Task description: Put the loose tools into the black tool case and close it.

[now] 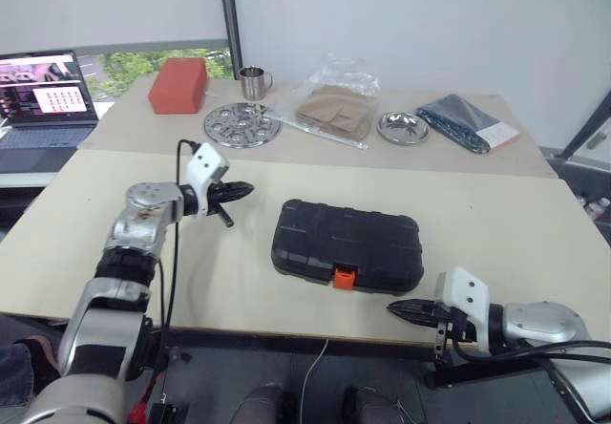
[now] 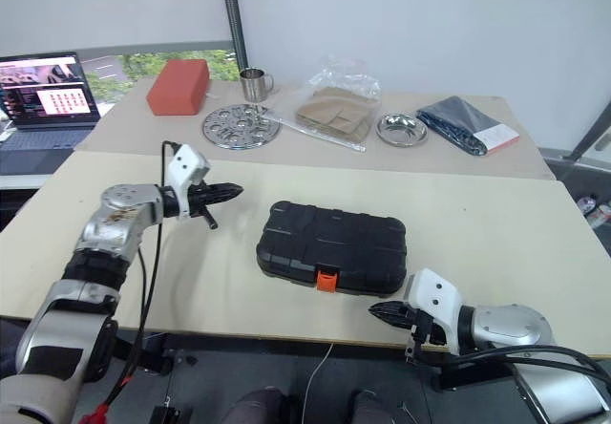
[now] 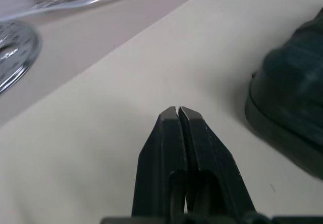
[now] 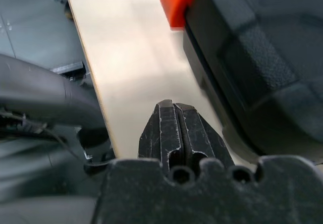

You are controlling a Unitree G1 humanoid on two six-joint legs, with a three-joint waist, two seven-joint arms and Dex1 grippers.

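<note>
though closed, ribbed boxy black tool case (image 1: 347,246)

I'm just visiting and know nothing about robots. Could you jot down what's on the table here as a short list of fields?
Tool case: black tool case, lid shut, lying flat on the near table
Latch: small orange latch on the edge facing the robot
Loose tools: none visible on the table
Left gripper: left gripper shut, empty, to the left of the case
Right gripper: right gripper shut, empty, at the table's near edge by the case
Far table: red box, metal cup, round metal rack
</note>
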